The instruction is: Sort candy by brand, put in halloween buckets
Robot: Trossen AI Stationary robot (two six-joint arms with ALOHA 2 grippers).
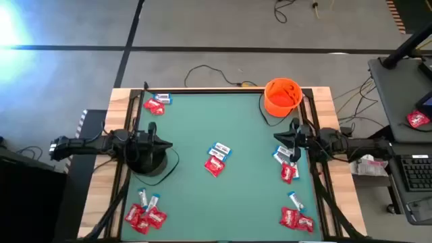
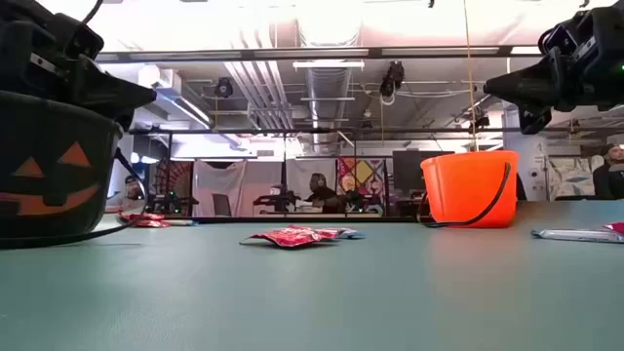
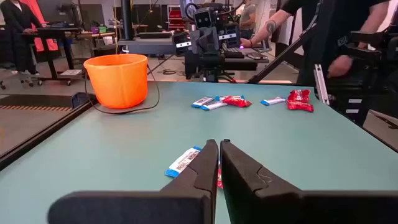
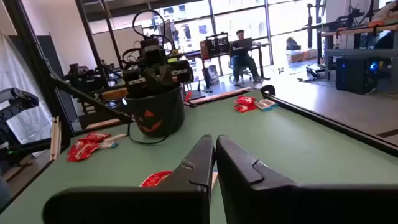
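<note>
High view: the left hand (image 1: 166,144) hangs over the black bucket (image 1: 150,162) at the left of the green tabletop (image 1: 223,196); the right hand (image 1: 278,138) sits at the right edge, just near of the orange bucket (image 1: 282,96) in the far right corner. Candy (image 1: 216,159) lies in five small clusters: centre, far left, near left, near right and one beside the right arm. Low view: the black bucket shows a pumpkin face at left, the orange bucket stands right of centre, and red packets (image 2: 297,236) rest between them. Left wrist view: this hand's fingers (image 3: 205,165) are pressed together and empty, with a white-and-blue bar (image 3: 183,161) just beyond. Right wrist view: fingers (image 4: 199,163) likewise pressed together, holding nothing, above a red packet (image 4: 156,179). No sorting looks done yet; a good pick would likely spread the fingers first, descend on one wrapper's narrow side, and keep one brand per bucket.
</note>
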